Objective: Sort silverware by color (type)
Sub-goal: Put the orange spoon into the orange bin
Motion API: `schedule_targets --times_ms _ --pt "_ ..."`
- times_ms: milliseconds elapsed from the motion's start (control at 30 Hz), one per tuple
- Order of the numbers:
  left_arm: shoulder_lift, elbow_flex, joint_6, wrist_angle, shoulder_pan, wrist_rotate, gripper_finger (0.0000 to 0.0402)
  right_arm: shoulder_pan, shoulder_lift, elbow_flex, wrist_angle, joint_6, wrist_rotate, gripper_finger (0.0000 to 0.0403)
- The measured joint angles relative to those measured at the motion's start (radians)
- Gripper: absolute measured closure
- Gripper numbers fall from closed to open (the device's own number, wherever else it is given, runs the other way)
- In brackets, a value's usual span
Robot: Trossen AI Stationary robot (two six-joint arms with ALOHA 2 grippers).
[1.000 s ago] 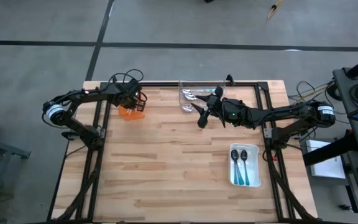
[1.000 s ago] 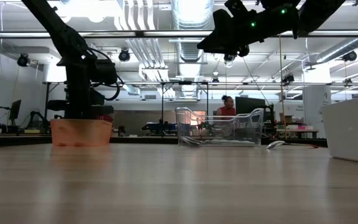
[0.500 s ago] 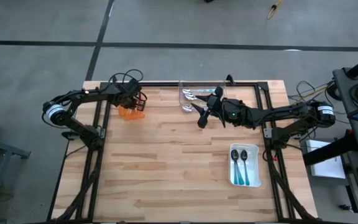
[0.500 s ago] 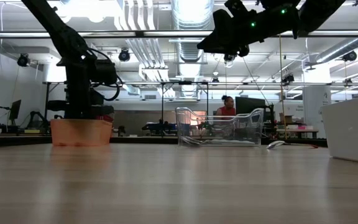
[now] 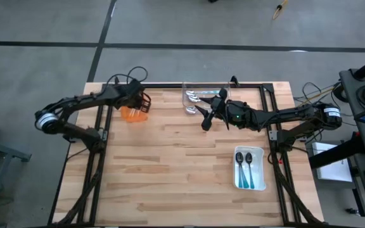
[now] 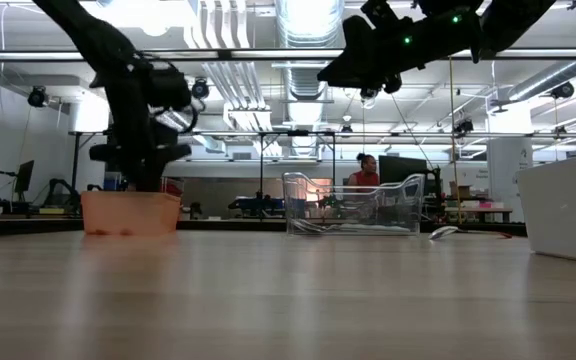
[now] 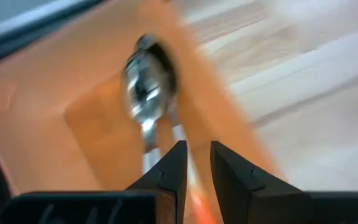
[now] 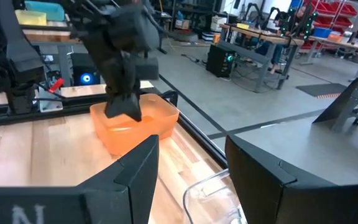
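- Over the orange tray (image 5: 134,114) at the table's far left: left gripper (image 7: 194,163), fingers slightly parted, nothing pinched; two spoons (image 7: 146,93) lie in the tray below.
- Raised beside the clear tray (image 5: 203,96): right gripper (image 5: 205,120), fingers spread, empty.
- Clear tray: silver spoons (image 5: 194,97); one more (image 5: 191,110) beside it.
- White tray (image 5: 250,169): two teal-handled spoons (image 5: 245,166).

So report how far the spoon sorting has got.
Done: two teal-handled spoons lie in the white tray.
In hand: the left gripper is over the orange tray, jaws slightly apart, a spoon lying below.
Left: silver spoons in the clear tray; the right gripper hovers open nearby.
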Motion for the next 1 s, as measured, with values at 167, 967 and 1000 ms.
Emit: schedule_targets --times_ms 167,967,1000 --pt "-0.109 -0.001 0.05 0.034 -0.12 -0.02 0.0348 0.0 -0.004 0.0 -0.029 0.057 0.0 0.0227" --pt "-0.21 -0.002 0.231 0.388 -0.791 -0.226 0.0348 -0.014 -0.083 0.096 -0.911 0.519 -0.011 0.0227" --pt "-0.21 -0.002 0.242 0.388 -0.798 -0.226 0.0348 -0.022 -0.08 0.12 -0.98 0.535 -0.01 0.0227"
